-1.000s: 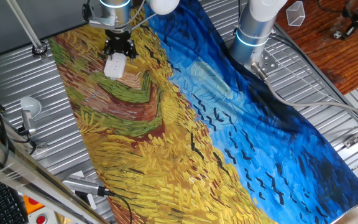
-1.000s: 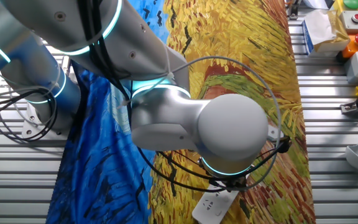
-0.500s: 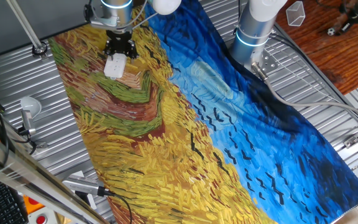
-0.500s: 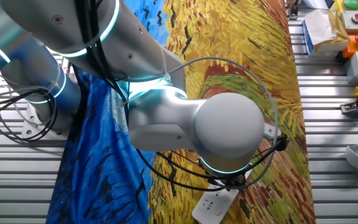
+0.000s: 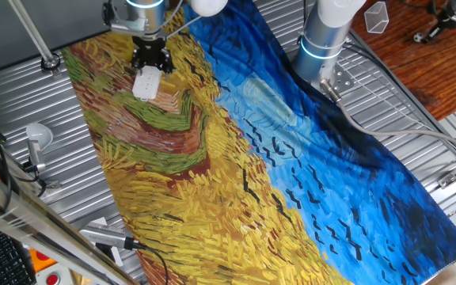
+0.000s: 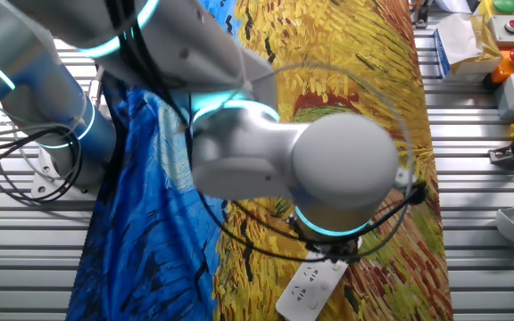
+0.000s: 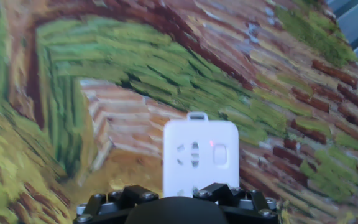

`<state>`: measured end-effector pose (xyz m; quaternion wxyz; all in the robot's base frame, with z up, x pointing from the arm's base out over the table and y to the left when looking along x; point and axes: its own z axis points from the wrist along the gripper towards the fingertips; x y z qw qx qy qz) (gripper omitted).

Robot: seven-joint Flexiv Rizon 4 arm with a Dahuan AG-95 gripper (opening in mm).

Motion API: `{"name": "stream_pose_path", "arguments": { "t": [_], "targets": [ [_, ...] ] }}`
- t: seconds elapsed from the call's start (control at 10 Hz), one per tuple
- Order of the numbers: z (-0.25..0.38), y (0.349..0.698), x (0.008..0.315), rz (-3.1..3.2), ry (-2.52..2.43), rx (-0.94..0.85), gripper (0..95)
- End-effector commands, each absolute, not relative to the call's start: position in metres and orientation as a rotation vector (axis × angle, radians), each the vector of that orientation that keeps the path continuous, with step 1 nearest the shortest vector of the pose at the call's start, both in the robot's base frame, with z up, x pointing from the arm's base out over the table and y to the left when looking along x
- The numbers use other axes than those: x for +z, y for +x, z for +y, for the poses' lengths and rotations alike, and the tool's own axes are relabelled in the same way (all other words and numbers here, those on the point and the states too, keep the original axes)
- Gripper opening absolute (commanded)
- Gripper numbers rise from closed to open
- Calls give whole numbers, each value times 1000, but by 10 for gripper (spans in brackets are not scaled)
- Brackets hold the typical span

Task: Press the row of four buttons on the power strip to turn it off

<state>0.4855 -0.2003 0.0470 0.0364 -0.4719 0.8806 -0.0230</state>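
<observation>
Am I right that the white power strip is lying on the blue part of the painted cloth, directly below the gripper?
Not quite. The power strip lies on the yellow, green and brown part of the painted cloth, not the blue; one fixed view shows this, and the hand view confirms it. It is indeed directly below the gripper.

Robot lab: ribbed aluminium bench (image 5: 22,103), emergency-stop buttons (image 6: 512,27)

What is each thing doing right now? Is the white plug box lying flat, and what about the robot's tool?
power strip: lying flat on the painted cloth, sockets facing up, one small red light showing beside a button.
tool: right above one end of the power strip; open or shut cannot be told.
painted cloth: spread out over the table.
clear cup: standing upright on the wooden surface.
</observation>
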Motion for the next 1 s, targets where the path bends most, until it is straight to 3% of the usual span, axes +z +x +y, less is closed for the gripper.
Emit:
{"name": "stream_pose_path", "arguments": {
  "t": [0.1,1.0],
  "targets": [
    [-196,493,46,2704,-1447,-83,760],
    [-186,498,22,2694,-1440,-94,760]
  ]
}}
